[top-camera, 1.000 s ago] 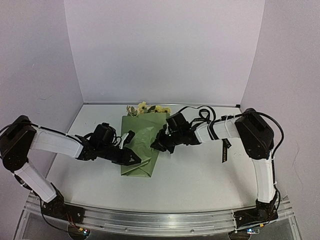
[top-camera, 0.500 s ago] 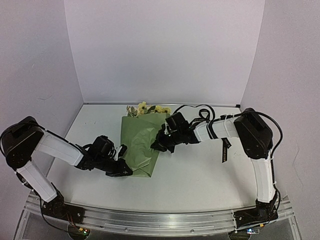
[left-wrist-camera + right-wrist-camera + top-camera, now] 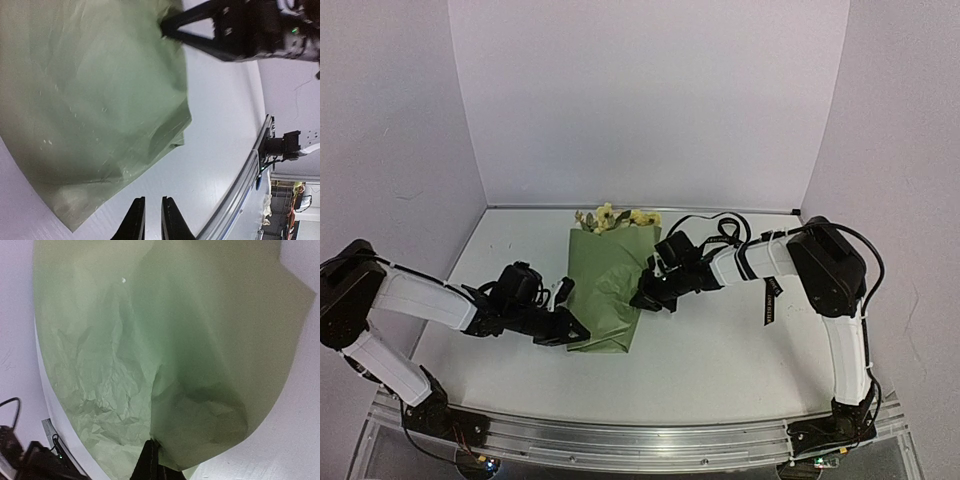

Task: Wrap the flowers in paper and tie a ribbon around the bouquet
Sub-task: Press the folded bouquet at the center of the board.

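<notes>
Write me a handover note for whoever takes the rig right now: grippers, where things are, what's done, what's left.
Left gripper: fingers barely apart, holding nothing, low over the table beside the paper's near left corner.
Right gripper: shut on the right edge of the paper, with a crumpled fold raised there.
Flowers: stems under the paper, blossoms poking out at its far end.
Done: paper folded over the stems.
Left: close the wrap up. No ribbon is around it yet, so the tying is all to do.
</notes>
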`<state>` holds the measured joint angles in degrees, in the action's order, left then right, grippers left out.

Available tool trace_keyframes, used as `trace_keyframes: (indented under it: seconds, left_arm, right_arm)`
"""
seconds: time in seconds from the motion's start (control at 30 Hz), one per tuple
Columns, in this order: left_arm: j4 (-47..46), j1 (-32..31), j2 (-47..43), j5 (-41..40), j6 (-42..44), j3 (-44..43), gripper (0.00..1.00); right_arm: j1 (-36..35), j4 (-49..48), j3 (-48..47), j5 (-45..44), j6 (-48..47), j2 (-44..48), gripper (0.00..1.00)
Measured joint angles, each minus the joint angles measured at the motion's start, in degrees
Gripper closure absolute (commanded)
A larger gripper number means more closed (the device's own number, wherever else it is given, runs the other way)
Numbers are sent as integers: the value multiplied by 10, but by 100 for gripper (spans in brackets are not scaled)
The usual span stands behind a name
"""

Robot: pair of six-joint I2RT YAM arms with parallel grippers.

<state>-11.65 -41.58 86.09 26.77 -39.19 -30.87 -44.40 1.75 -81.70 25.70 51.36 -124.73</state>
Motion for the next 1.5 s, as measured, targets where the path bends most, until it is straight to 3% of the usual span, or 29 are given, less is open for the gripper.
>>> trace_keyframes:
  seconds: [0.17,0.47,0.7,0.93,1.07,1.23,1.5]
  left_arm:
    - [24,3,-35,-29,3,-37,91]
    - [31,20,75,-59,3,-69,95]
    - [31,16,104,-42,3,-69,98]
    - [11,10,123,-25,1,-69,98]
    - [10,10,124,-23,1,-69,98]
    - [10,10,124,-22,1,-69,97]
    - [11,10,123,-13,2,-69,97]
  right_arm:
    - [0,11,8,-6,-11,0,100]
    - [7,15,8,-6,-19,0,100]
    - [14,30,8,-6,-27,4,100]
    - [14,61,9,0,-35,34,77]
    - [13,80,14,7,-39,74,69]
    - [1,122,18,7,-52,121,66]
    - [-49,156,15,14,-55,128,72]
